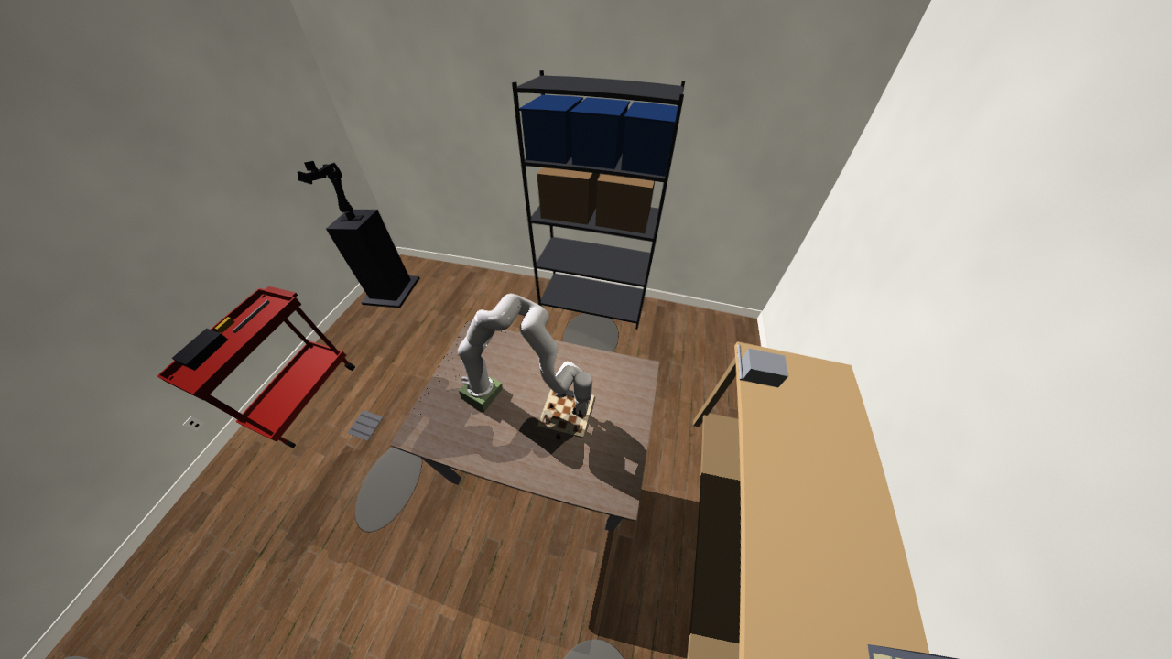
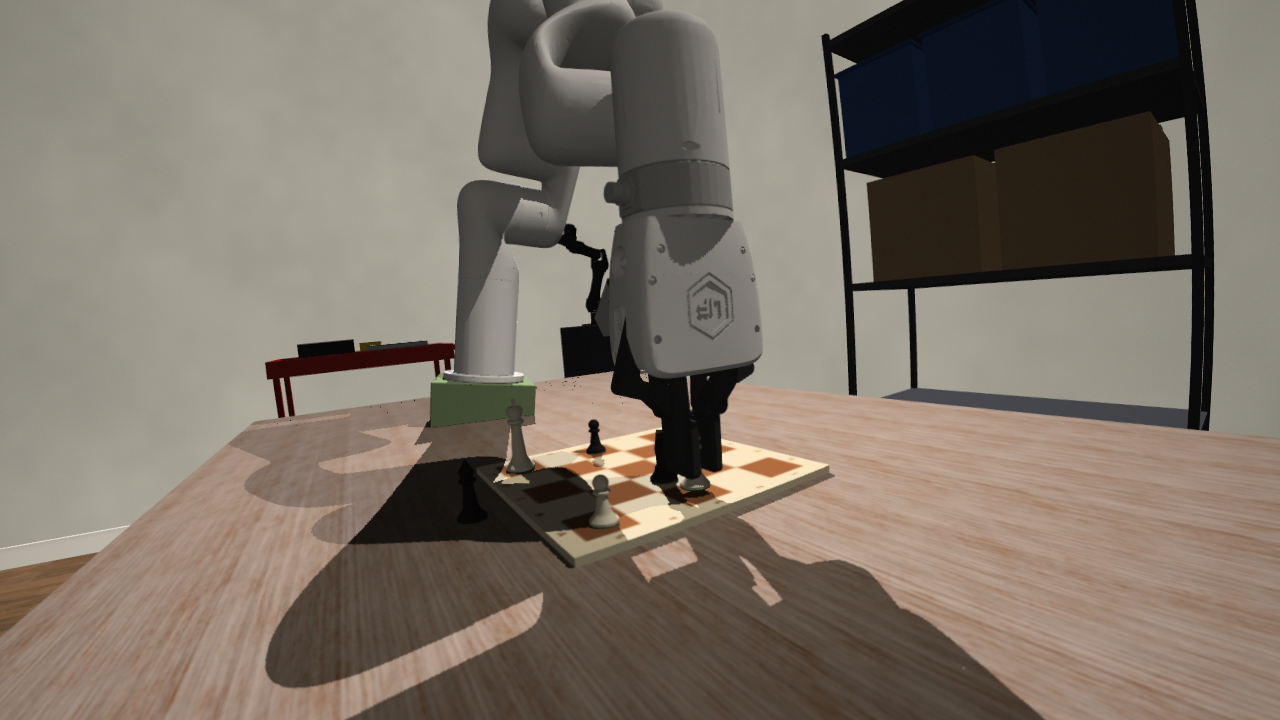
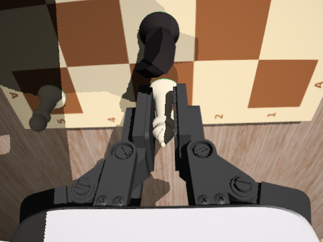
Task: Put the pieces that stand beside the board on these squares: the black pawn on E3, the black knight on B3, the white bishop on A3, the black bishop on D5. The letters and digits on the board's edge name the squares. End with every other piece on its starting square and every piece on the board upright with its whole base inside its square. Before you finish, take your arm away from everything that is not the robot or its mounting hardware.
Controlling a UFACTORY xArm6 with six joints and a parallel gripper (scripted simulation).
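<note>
Big room w/ wood floor. A tall black shelf rack (image 1: 517,164) stands at the back wall; blue boxes (image 1: 599,131) sit on its top level, brown boxes (image 1: 595,199) one level down, lower boards bare. A long tan counter (image 1: 807,524) runs along the right wall w/ a small gray box (image 1: 764,366) on its far end. A red cart (image 1: 270,297) is on the left, near a black stand (image 1: 370,258) w/ a small dark arm on top.

In the middle is a wood table (image 2: 984,555). The white robot arm (image 2: 572,107) stands on a green block (image 2: 447,407) and bends down over the chess board (image 2: 787,474). Its big shadow covers the board's left part.

The gripper (image 3: 163,107) is low over the board's edge row, by the digit 3. It is closed tight on the white bishop (image 3: 163,109), a slim cream piece, held upright. From the side view its base (image 2: 693,484) is at or just above the board; can't tell if it touches.

Right ahead of it, one square in, stands a black piece (image 3: 157,47), very close to the fingers. A white pawn (image 2: 602,503) stands near the board's front corner. A tall white piece (image 2: 516,438) is at the left edge, a black pawn (image 2: 594,437) further back. One black piece (image 2: 469,494) is off the board, on the table, in shadow.
</note>
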